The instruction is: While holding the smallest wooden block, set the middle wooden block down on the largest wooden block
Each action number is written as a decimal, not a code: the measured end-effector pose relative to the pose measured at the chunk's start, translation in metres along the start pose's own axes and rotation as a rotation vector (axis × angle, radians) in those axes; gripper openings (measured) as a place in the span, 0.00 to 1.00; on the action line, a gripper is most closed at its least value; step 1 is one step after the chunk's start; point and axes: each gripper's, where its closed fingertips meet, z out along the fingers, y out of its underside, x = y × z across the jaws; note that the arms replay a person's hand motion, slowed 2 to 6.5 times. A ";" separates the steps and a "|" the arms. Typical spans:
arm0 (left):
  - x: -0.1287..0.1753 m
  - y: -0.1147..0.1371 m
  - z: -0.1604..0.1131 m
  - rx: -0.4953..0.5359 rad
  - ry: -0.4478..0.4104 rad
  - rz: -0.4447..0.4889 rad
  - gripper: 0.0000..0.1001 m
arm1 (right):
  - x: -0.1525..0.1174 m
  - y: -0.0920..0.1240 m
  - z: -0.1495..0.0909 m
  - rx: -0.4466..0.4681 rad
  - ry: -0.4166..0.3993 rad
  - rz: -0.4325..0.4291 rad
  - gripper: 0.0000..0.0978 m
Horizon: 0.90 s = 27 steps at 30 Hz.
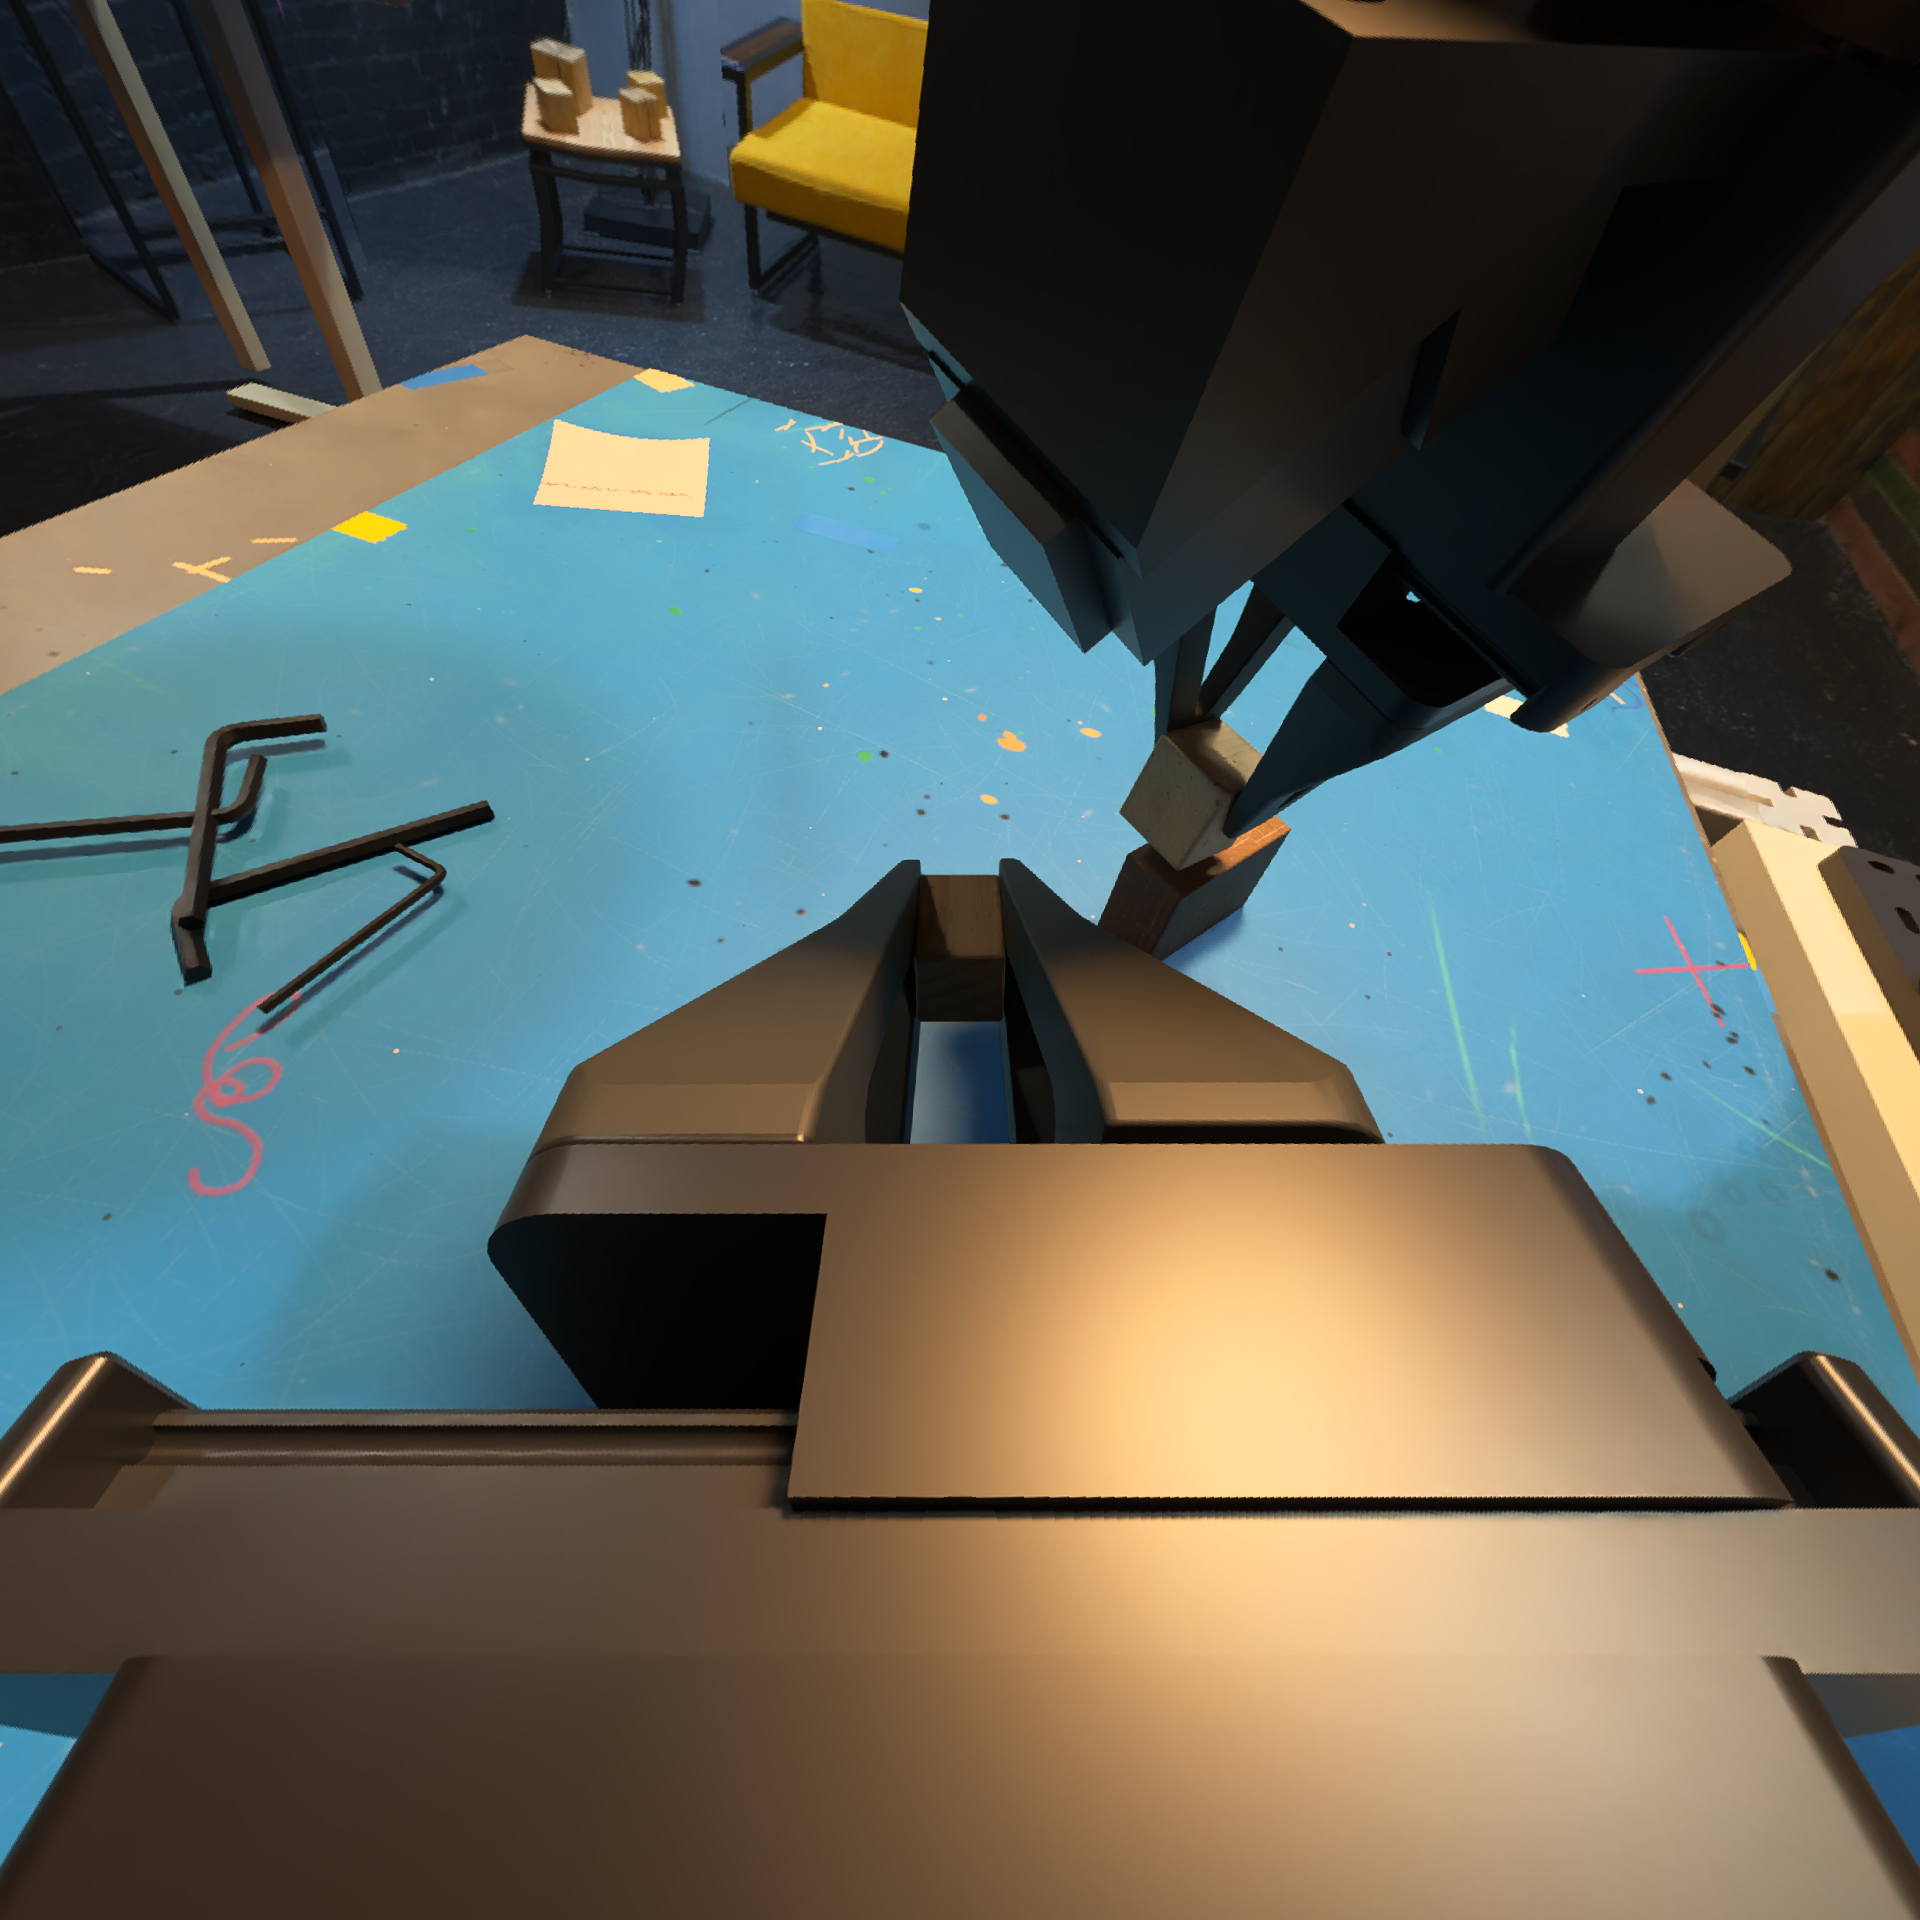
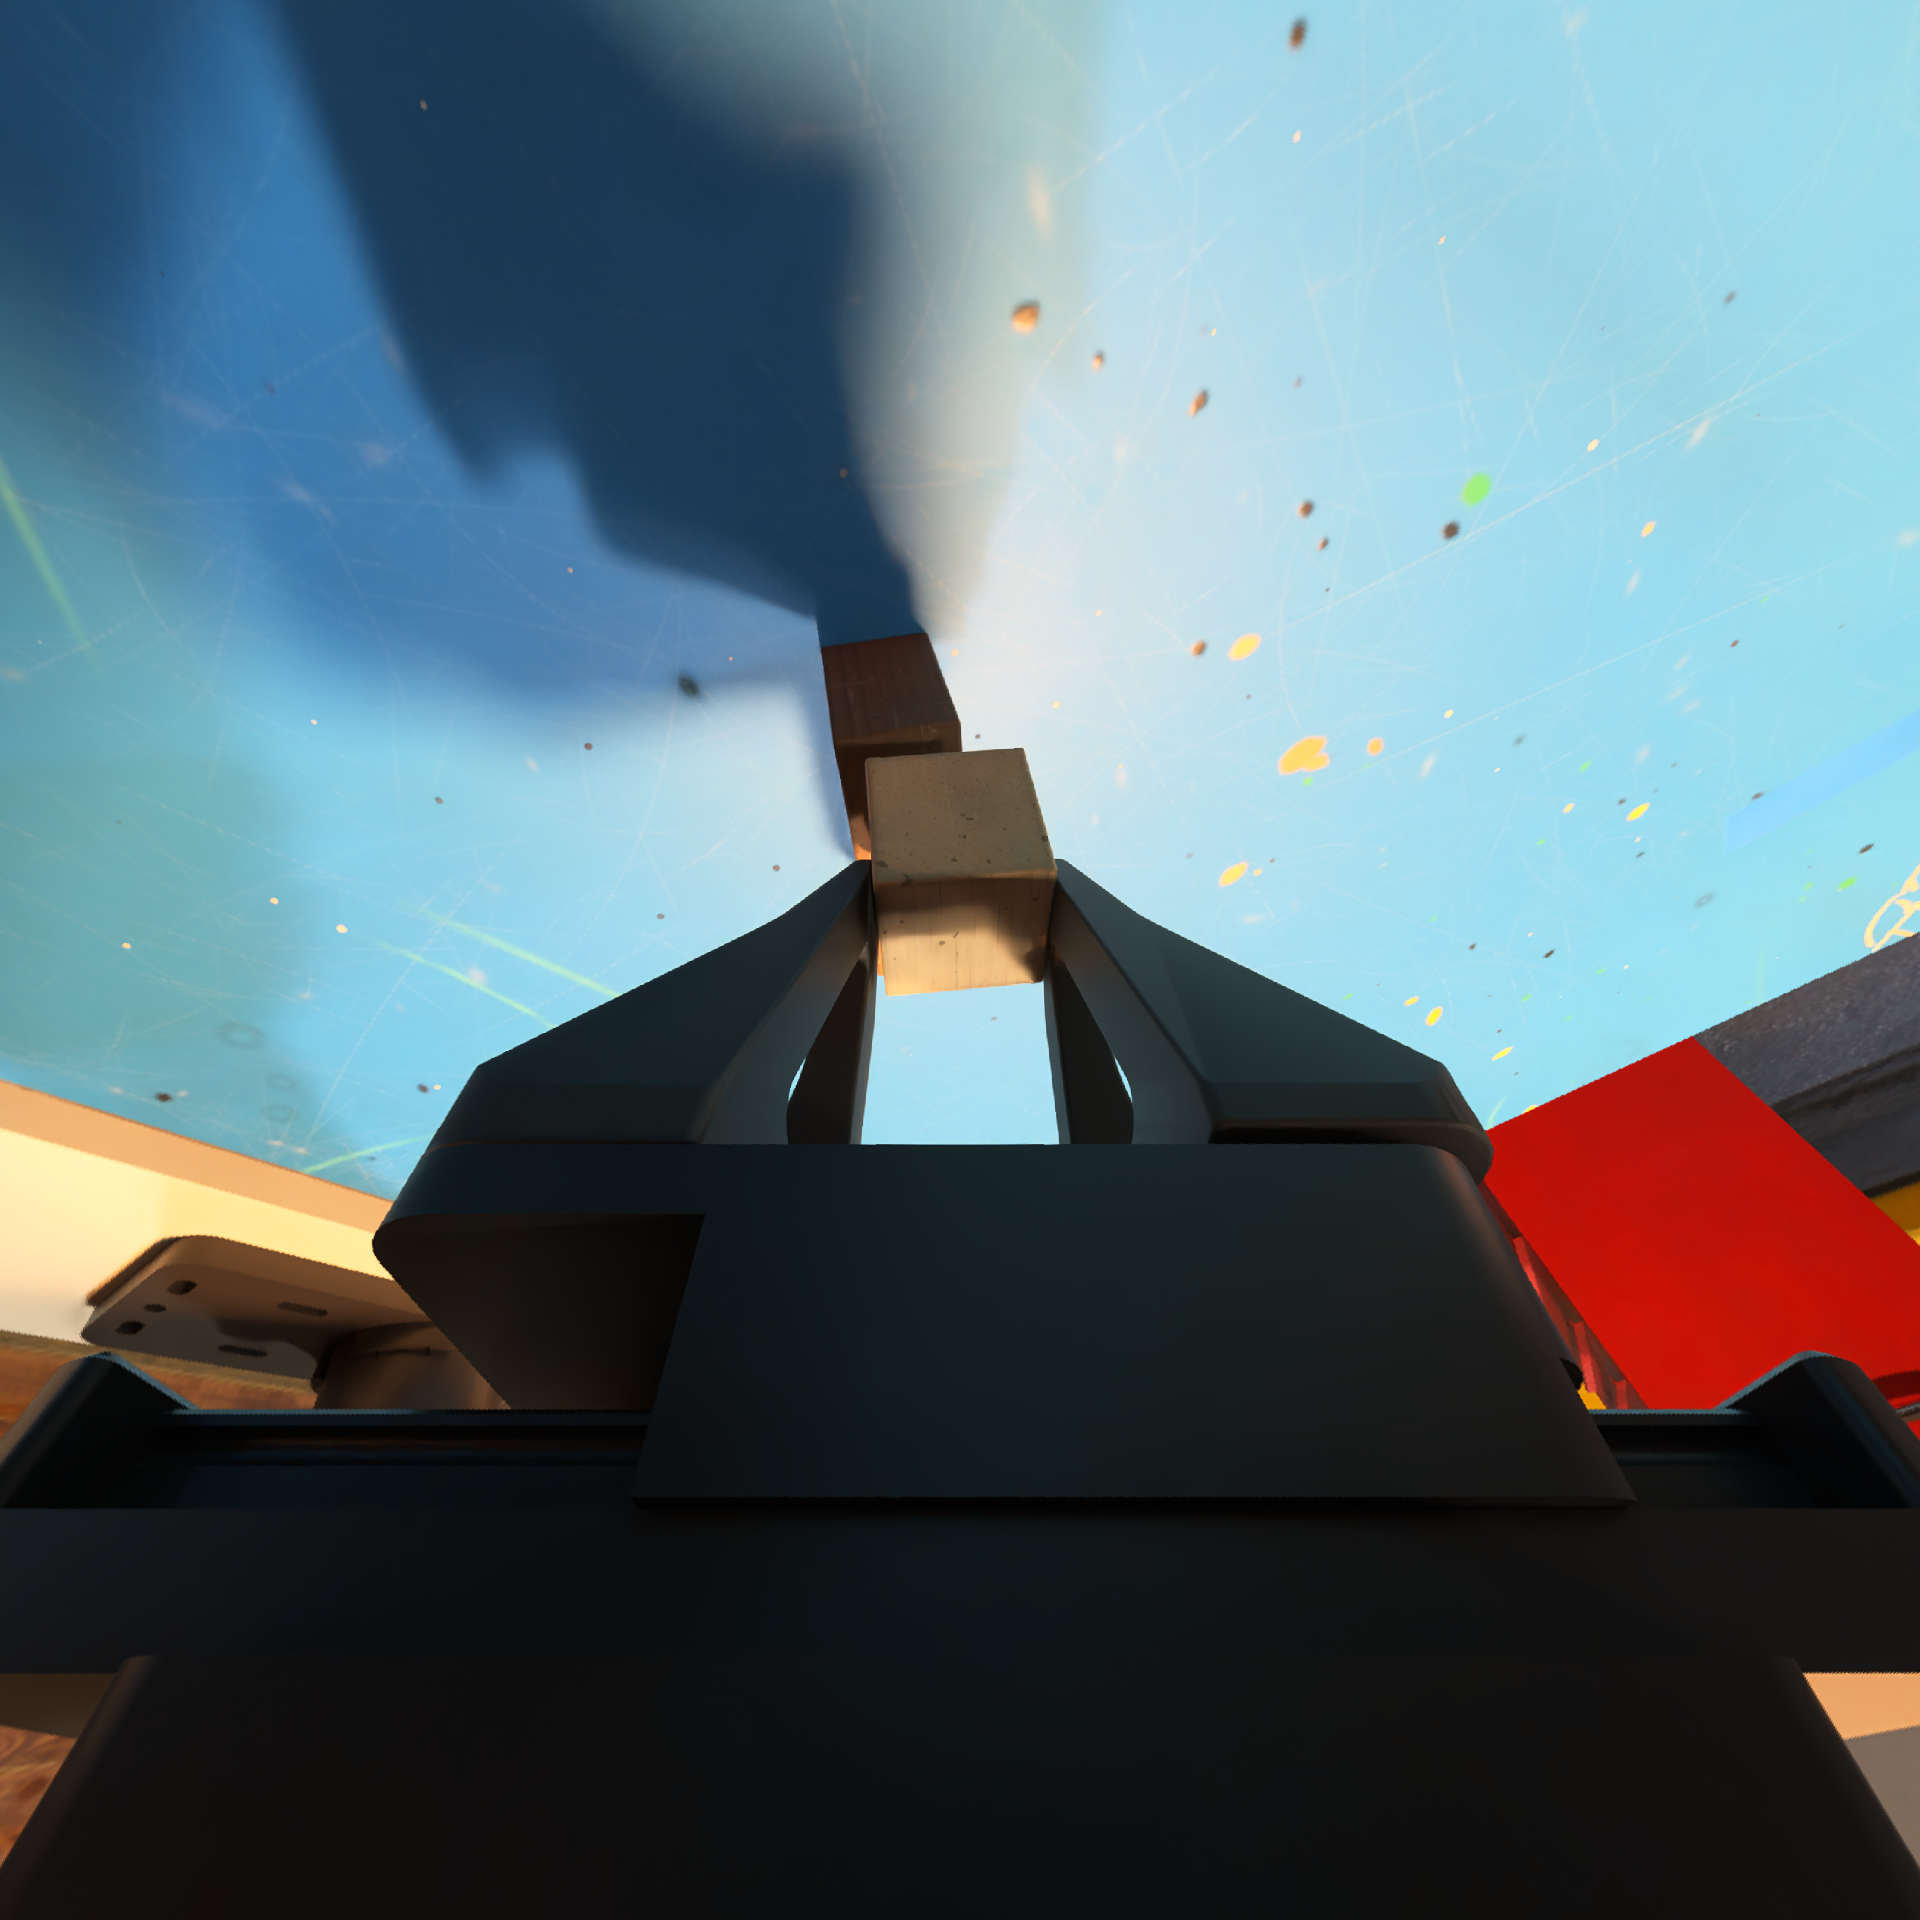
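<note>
My left gripper (image 1: pixel 961 873) is shut on the smallest wooden block (image 1: pixel 958 940), a small brown piece between its fingers, held above the blue table (image 1: pixel 623 1039). My right gripper (image 2: pixel 961 873) is shut on the middle wooden block (image 2: pixel 956 862), a pale cube. In the left wrist view, the right gripper (image 1: pixel 1210 774) holds this pale cube (image 1: pixel 1184 795) tilted, right over the largest wooden block (image 1: pixel 1195 894), a dark brown block lying on the table. I cannot tell whether the two touch. The dark block also shows in the right wrist view (image 2: pixel 888 707), just beyond the cube.
Several black hex keys (image 1: pixel 208 831) lie on the table at the left. A pale paper sheet (image 1: pixel 623 468) lies at the far side. A pale frame with a metal bracket (image 1: pixel 1870 904) runs along the table's right edge. A red object (image 2: pixel 1683 1216) stands beyond the table, at the right of the right wrist view.
</note>
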 end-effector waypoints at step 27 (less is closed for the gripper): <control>0.000 0.000 -0.002 0.014 0.013 -0.025 0.12 | -0.007 0.038 -0.001 -0.268 -0.085 -0.062 0.27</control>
